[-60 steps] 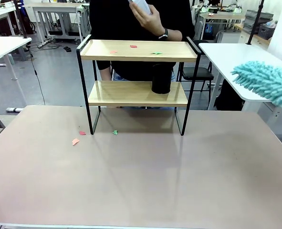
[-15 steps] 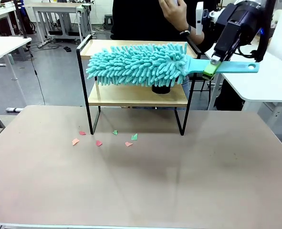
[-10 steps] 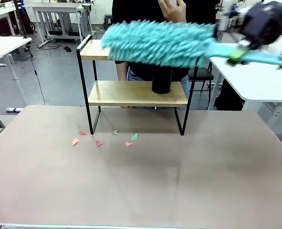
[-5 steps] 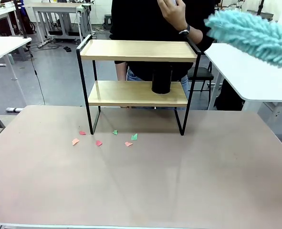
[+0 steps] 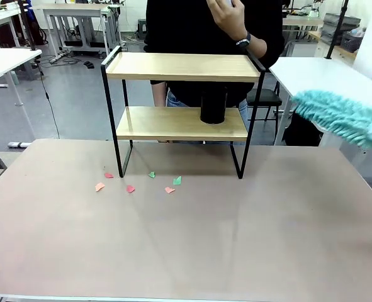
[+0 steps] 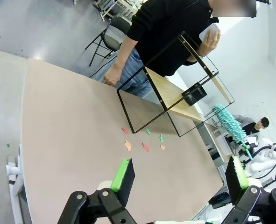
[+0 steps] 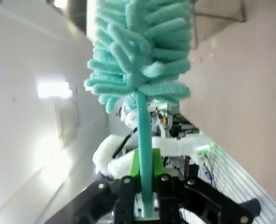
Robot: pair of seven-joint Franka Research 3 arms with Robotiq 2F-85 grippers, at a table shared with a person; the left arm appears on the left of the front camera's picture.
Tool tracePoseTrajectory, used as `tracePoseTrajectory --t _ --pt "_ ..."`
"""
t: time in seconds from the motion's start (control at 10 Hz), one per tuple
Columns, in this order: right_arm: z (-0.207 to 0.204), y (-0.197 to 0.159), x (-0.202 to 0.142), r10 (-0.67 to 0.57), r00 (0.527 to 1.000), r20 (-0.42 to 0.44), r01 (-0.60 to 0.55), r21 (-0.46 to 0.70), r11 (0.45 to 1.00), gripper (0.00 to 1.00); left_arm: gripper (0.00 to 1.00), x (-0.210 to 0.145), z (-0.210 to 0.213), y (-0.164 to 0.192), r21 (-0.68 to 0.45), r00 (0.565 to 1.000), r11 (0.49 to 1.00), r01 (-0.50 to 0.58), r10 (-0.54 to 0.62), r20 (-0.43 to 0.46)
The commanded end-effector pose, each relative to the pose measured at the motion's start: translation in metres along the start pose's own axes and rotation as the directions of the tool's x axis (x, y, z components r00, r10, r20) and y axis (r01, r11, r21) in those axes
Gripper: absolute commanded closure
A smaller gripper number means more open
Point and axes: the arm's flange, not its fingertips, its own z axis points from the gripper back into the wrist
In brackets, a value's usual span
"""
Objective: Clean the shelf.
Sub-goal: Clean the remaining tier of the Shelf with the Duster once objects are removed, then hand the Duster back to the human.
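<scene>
Two-tier shelf [image 5: 179, 66] stands at 12 o'clock on the table [image 5: 204, 245], with a black cup [image 5: 213, 106] on its lower board. Paper scraps [image 5: 130, 188] lie at the shelf's 7 o'clock. Right claw [image 7: 145, 186] clamps the teal duster [image 5: 340, 116] handle. Left claw [image 6: 180, 173] is spread wide.

The duster [image 5: 344, 117] has swung right off the shelf [image 5: 182, 67], its scraps [image 5: 170, 189] now on the table [image 5: 236, 239].

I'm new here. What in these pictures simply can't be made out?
- Front view: the duster runs off the right edge; its handle is cut off.
- Front view: the top edge cuts whatever the person's hand holds.
- Front view: the black container is seen side-on; its inside is hidden.
- Left wrist view: the paper scraps are too small to judge.
</scene>
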Motion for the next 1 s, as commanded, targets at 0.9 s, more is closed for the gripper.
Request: tracePoseTrajectory --t 0.9 --pt "0.0100 0.0181 -0.0111 0.044 0.998 -0.040 -0.042 0.030 0.999 0.88 0.00 0.0005 -0.0016 -0.0011 -0.014 1.000 1.000 0.022 -0.022 0.015"
